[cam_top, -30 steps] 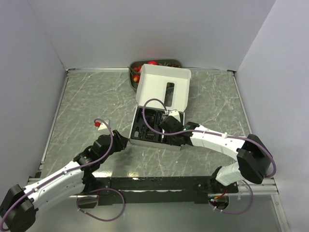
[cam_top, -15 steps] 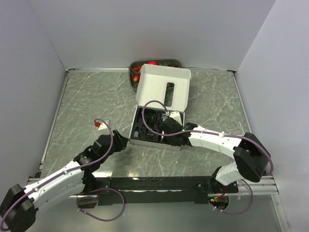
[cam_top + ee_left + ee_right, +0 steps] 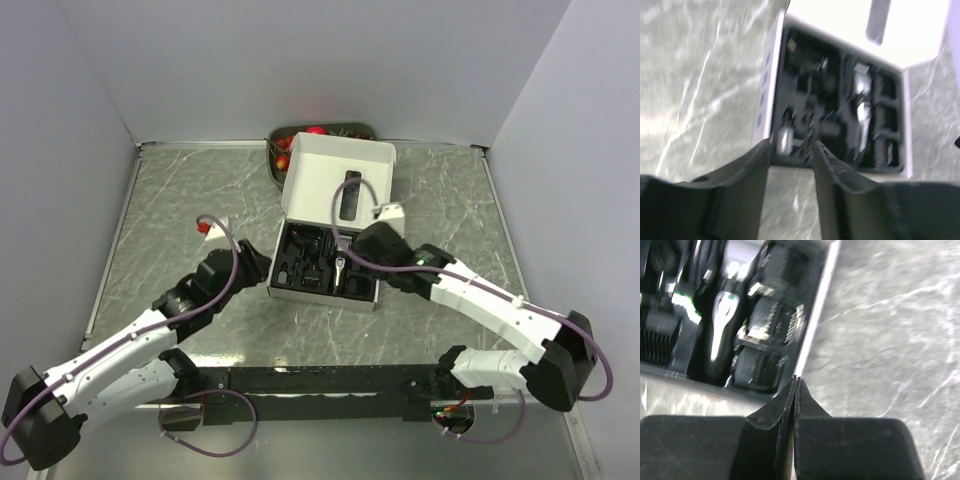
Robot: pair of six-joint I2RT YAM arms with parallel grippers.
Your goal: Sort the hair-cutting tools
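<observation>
right hand (image 3: 795, 384) pulled off box (image 3: 322, 166), left hand (image 3: 792, 150) nearer, fruit tray (image 3: 356, 127) behind

One hair clipper (image 3: 863, 116), four comb guards (image 3: 771, 315), one white box (image 3: 322, 170), one tray of fruit (image 3: 357, 127)

I am working over a grey-green worktop (image 3: 180, 200) that is showing white, marble-like veins and is catching a soft glare toward its near edge. Three plain, pale walls are closing it in: a back wall (image 3: 300, 60), a left wall (image 3: 50, 150) and a right wall (image 3: 570, 150), all looking faintly lavender. A thin metal strip (image 3: 113, 238) is running along the worktop's left edge. Soft, even light is falling over everything. In both my wrist views the same veined surface is showing, blurred.
</observation>
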